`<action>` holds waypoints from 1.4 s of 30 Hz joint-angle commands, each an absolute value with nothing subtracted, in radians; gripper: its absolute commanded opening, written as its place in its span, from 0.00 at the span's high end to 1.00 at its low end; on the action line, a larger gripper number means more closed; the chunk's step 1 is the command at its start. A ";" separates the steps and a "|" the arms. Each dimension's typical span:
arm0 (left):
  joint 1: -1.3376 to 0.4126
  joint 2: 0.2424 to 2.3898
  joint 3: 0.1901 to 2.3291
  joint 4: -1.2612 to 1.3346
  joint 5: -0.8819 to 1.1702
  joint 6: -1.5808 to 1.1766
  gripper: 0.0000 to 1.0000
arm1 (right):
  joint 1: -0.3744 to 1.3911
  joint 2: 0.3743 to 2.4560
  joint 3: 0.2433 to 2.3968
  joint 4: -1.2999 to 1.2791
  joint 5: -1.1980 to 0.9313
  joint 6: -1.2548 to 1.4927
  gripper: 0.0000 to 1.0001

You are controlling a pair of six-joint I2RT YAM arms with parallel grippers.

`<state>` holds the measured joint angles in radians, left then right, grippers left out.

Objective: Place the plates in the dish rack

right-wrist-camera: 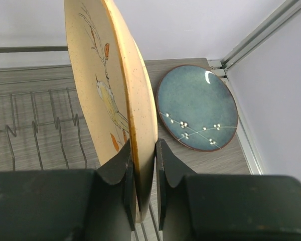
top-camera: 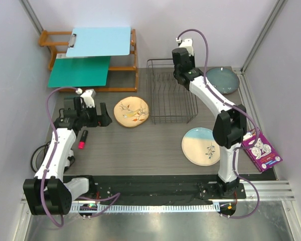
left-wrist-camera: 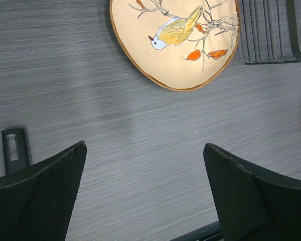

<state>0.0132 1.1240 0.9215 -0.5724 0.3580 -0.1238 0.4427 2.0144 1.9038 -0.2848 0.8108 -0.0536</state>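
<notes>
Tan plate (right-wrist-camera: 115, 90) held on edge over the dish rack (top-camera: 149, 95)
Right gripper (right-wrist-camera: 144, 165) pinches its rim, upright so it can slot between the prongs (right-wrist-camera: 55, 135), apparently not yet seated; left gripper (left-wrist-camera: 144, 148) gapes wide and empty near the second tan plate (left-wrist-camera: 175, 45), which lies flat.

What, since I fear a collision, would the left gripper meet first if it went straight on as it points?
Probably the tan bird plate, flat ahead of the open left gripper; only bare table lies between, though its downward tilt is unclear.
</notes>
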 commanded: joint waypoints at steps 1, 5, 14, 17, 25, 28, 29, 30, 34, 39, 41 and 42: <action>0.009 1.109 0.919 -0.535 0.348 -0.130 0.01 | 0.445 1.996 1.956 -0.133 0.867 -0.029 0.99; 0.009 1.117 0.914 -0.537 0.347 -0.126 0.01 | 0.448 2.020 1.960 -0.138 0.859 -0.023 0.99; 0.009 1.189 0.888 -0.503 0.301 -0.192 0.00 | 0.425 2.098 1.973 -0.219 0.845 0.054 0.99; 0.009 1.254 0.888 -0.468 0.284 -0.285 0.01 | 0.422 2.132 1.986 -0.251 0.825 0.072 0.98; 0.009 1.503 0.991 -0.399 0.423 -0.391 0.05 | 0.422 2.091 1.915 -0.310 0.762 0.120 0.67; 0.009 1.584 1.051 -0.405 0.437 -0.403 0.06 | 0.423 2.063 1.881 -0.324 0.764 0.138 0.56; 0.009 1.597 1.060 -0.397 0.437 -0.408 0.06 | 0.422 2.059 1.878 -0.333 0.761 0.146 0.54; 0.009 1.609 1.068 -0.388 0.437 -0.420 0.06 | 0.425 2.054 1.876 -0.339 0.759 0.149 0.52; 0.009 1.663 1.069 -0.339 0.440 -0.449 0.06 | 0.434 2.034 1.862 -0.357 0.761 0.149 0.47; 0.009 1.723 1.091 -0.328 0.434 -0.453 0.07 | 0.451 1.947 1.856 -0.370 0.787 0.147 0.46; 0.011 1.758 1.098 -0.315 0.431 -0.457 0.08 | 0.468 1.887 1.852 -0.373 0.790 0.146 0.44; 0.009 1.772 1.104 -0.295 0.433 -0.463 0.09 | 0.477 1.866 1.835 -0.373 0.778 0.143 0.42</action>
<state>0.0132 1.7271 1.0588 -0.3710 0.4129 -0.4404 0.4435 2.0514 1.8420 -0.3969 0.7448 0.1295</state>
